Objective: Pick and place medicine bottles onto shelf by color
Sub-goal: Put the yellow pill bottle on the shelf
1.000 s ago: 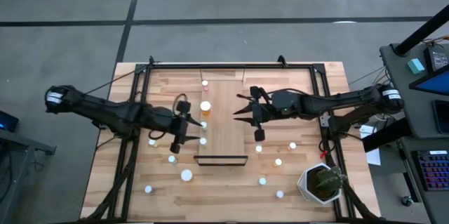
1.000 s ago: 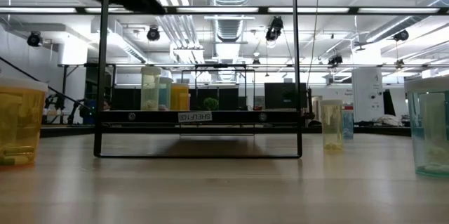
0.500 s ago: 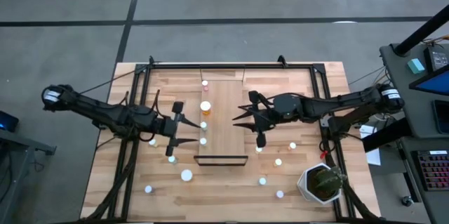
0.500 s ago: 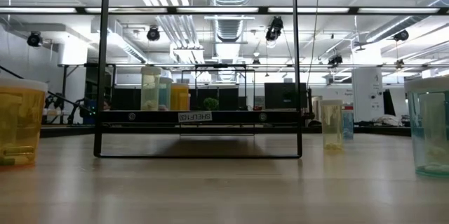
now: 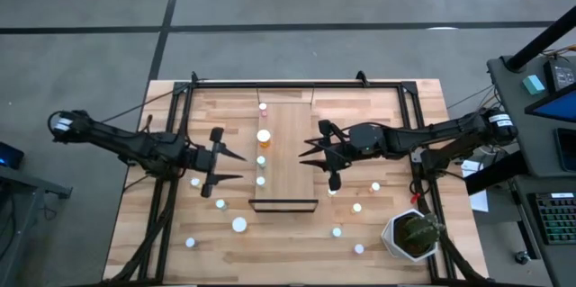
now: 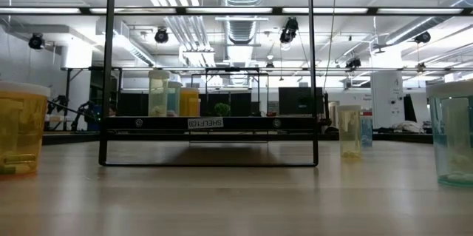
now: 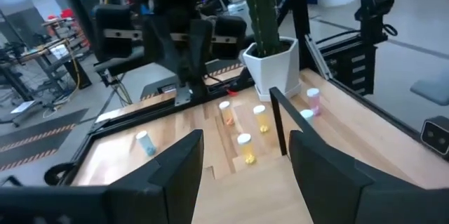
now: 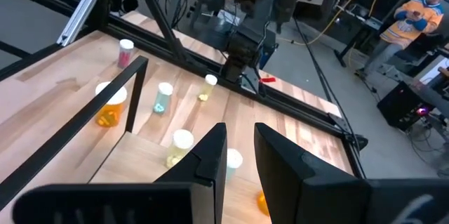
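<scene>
The shelf (image 5: 288,156) is a light-wood plank in the table's middle, with a dark rail (image 5: 284,204) at its near end. Small white-capped medicine bottles stand along its left edge, among them an orange one (image 5: 264,137). Others stand on the table to the left (image 5: 220,203) and right (image 5: 357,207). My left gripper (image 5: 241,167) hovers open, just left of the shelf, fingers level and pointing at it. My right gripper (image 5: 306,153) hovers over the shelf's right edge. Its fingers (image 8: 207,161) stand a narrow gap apart with nothing between them.
A potted cactus (image 5: 412,236) in a white pot stands at the near right corner. The black frame (image 5: 189,89) runs around the table. A tall orange bottle (image 6: 22,129) and a bluish one (image 6: 452,132) stand near the front edge.
My left gripper has drawn back from the shelf's left edge toward the table's left edge, and its fingers have tipped up from slanting down to about level. Its finger gap is unchanged. The bottles have stayed put.
</scene>
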Action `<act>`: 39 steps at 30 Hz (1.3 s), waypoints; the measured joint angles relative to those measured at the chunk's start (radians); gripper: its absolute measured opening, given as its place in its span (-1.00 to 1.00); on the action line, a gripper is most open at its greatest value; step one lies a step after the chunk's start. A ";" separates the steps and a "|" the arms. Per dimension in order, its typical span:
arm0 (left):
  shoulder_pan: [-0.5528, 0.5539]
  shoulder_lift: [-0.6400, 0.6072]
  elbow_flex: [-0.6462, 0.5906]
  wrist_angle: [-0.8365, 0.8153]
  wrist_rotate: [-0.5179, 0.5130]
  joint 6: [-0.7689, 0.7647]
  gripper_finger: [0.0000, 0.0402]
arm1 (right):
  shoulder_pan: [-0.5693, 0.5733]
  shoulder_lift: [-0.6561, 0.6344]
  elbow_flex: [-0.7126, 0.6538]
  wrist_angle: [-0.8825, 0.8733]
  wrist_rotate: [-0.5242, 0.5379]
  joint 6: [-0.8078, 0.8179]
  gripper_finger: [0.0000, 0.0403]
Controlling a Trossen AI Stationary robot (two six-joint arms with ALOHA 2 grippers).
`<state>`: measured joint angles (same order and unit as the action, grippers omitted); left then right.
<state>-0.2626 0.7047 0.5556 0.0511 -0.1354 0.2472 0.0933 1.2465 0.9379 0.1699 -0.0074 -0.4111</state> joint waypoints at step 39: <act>0.000 0.009 -0.006 -0.005 -0.076 -0.012 -0.03 | -0.007 0.009 0.011 -0.012 0.061 0.021 -0.18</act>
<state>-0.2623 0.7140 0.5495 0.0460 -0.2115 0.2350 0.0861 1.2553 0.9487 0.1584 0.0540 -0.3901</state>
